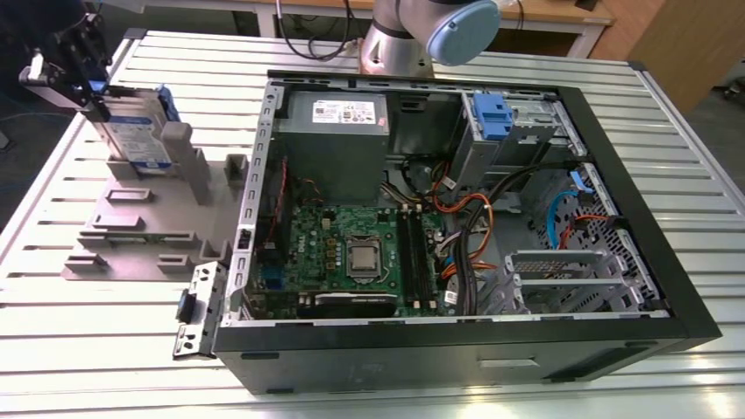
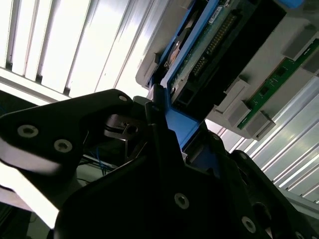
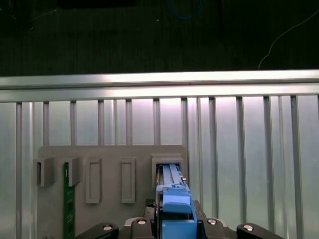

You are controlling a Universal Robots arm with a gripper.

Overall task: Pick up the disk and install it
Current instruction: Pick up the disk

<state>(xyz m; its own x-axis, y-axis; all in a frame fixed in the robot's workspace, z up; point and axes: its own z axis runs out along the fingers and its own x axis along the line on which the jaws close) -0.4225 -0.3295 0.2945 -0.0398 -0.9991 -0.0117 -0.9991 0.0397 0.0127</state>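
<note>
Disk (image 1: 131, 131) is seated on edge, upright, in 1 slot of the grey stand (image 1: 146, 214) on the bench (image 1: 93, 349), directly beneath the tool (image 1: 93, 103). Tool is seen opening around its blue rail (image 3: 175, 206). Computer case (image 1: 669, 288) is noted well apart, toward the exterior view's right.

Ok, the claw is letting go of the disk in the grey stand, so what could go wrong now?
The claw is letting go of the disk at its blue rail, so it might slip or tilt.
The disk stands upright in a slot of the grey stand; a crooked pull could jam it or drag the stand along.
A green circuit board stands a few slots away and might get bumped.
</note>
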